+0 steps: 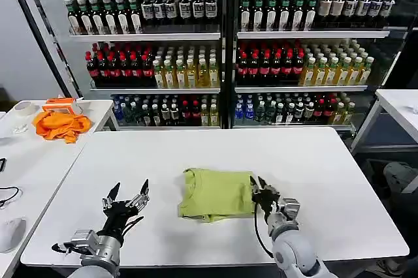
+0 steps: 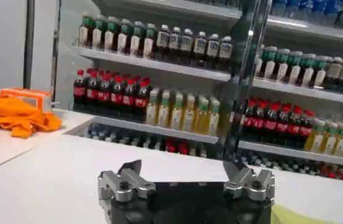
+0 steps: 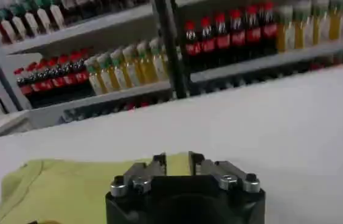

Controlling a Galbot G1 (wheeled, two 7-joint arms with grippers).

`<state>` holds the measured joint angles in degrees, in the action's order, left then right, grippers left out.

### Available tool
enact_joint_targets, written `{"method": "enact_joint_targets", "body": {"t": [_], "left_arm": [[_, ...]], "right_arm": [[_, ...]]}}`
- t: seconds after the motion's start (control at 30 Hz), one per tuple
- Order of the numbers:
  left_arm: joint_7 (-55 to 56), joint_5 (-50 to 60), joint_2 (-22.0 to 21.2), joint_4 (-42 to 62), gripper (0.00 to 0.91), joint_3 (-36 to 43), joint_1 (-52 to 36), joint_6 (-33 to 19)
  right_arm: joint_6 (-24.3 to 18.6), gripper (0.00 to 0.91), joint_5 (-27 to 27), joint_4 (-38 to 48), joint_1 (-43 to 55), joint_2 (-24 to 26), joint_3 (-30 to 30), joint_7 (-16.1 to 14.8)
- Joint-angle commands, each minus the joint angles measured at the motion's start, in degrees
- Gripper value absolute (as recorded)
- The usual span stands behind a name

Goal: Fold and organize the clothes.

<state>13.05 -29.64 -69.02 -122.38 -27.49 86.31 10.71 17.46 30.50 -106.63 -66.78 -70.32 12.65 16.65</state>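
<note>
right pincer [image 1: 258,185] low at the right edge of the folded lime-green short-sleeved cotton t-shirt [image 1: 215,193], fingers nearly closed with only a narrow gap, apparently gripping nothing; left pincer [image 1: 126,198] spread open, raised just over the bare white surface [image 1: 326,167], well left of the shirt. shirt lying as a compact rectangle near the front middle of the surface. folding looks largely done, perhaps only tidying or squaring up left.

i see the folded t-shirt [image 1: 215,193] on the table [image 1: 313,167], just left of my right gripper [image 1: 262,190]; my left gripper [image 1: 126,196] sits well left of it, bottle shelves [image 1: 222,56] behind.
</note>
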Motion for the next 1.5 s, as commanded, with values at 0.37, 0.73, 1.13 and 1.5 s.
{"method": "enact_joint_targets", "body": {"t": [0.37, 0.73, 1.13, 1.5], "left_arm": [[-1.9, 12.03, -2.53, -0.05, 0.907, 3.55, 1.07, -2.63], [-3.46, 15.65, -2.99, -0.43, 0.907, 2.54, 2.14, -2.78], [-4.53, 16.04, -4.05, -2.19, 0.907, 1.5, 3.47, -2.59], [-4.73, 15.97, -3.87, -3.2, 0.907, 1.33, 4.53, -2.64]], "right_arm": [[-15.71, 0.907, -18.14, -14.25, -20.26, 5.31, 17.27, -4.5], [-13.3, 0.907, -15.76, -13.63, -23.13, 4.44, 19.92, -3.77], [-14.16, 0.907, -15.77, -15.09, -25.6, 4.27, 21.21, -3.26], [-13.94, 0.907, -15.81, -16.16, -26.56, 4.0, 21.69, -3.04]]}}
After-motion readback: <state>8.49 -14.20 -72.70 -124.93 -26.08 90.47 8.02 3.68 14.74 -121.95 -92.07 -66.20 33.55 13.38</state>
